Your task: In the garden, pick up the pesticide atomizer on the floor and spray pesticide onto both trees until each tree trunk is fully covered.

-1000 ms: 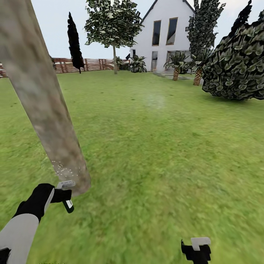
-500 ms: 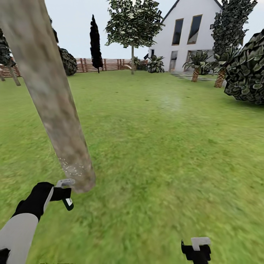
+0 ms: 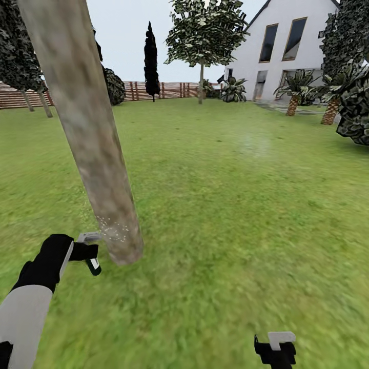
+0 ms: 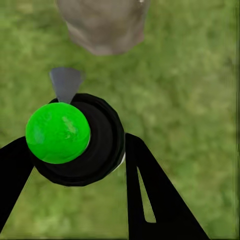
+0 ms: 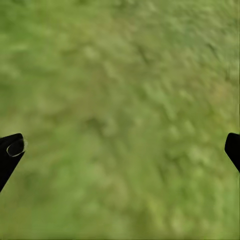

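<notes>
A thick mottled grey-tan tree trunk leans up from the grass at the left. At its foot my left gripper is shut on the pesticide atomizer, a small black bottle. In the left wrist view the atomizer shows a bright green cap, with its grey nozzle aimed at the trunk's base. Both fingers press its sides. A cloud of white pesticide specks lies on the lower trunk. My right gripper hangs open low over the grass, holding nothing.
A second leafy tree stands far off by a white house. A dark cypress and a brown slat fence close the back. Palms and a big bush stand on the right. Open lawn stretches ahead.
The whole view has swung left, so the house and trees have slid right. My left gripper with the atomizer sits slightly higher against the trunk's foot; white specks still show there.
</notes>
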Motion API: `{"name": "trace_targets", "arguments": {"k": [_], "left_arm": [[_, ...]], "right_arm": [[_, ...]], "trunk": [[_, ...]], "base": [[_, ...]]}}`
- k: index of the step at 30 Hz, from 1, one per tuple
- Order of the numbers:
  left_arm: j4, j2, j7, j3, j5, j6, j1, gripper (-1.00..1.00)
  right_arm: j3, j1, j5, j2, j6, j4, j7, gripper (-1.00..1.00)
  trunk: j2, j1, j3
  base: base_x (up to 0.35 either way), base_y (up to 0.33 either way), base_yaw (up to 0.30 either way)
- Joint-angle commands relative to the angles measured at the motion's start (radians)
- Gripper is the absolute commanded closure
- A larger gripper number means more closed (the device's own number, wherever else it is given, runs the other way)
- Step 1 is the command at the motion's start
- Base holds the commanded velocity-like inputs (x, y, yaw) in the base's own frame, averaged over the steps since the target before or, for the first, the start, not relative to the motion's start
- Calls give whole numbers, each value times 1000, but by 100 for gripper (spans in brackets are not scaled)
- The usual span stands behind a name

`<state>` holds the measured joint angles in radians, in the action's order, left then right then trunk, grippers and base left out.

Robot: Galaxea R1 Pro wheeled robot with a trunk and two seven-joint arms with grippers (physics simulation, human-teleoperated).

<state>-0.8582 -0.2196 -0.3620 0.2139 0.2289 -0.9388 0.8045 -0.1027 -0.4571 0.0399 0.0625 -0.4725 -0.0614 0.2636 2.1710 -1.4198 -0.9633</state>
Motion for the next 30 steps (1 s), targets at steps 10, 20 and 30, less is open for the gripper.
{"name": "trace_targets", "arguments": {"k": [10, 20, 30], "left_arm": [[-3, -1, -1, -2, -3, -38, 24, 100], [-5, -3, -6, 5, -3, -39, 73, 100], [-3, 0, -4, -4, 6, -37, 71, 100]], "right_arm": [[0, 0, 0, -1, 0, 0, -1, -100], [-2, 0, 0, -2, 0, 0, -3, -100], [-1, 0, 0, -3, 0, 0, -3, -100]], "trunk": [[0, 0, 0], [0, 0, 0], [0, 0, 0]], "base": [[122, -193, 0], [-138, -266, 8], [-11, -272, 201]]}}
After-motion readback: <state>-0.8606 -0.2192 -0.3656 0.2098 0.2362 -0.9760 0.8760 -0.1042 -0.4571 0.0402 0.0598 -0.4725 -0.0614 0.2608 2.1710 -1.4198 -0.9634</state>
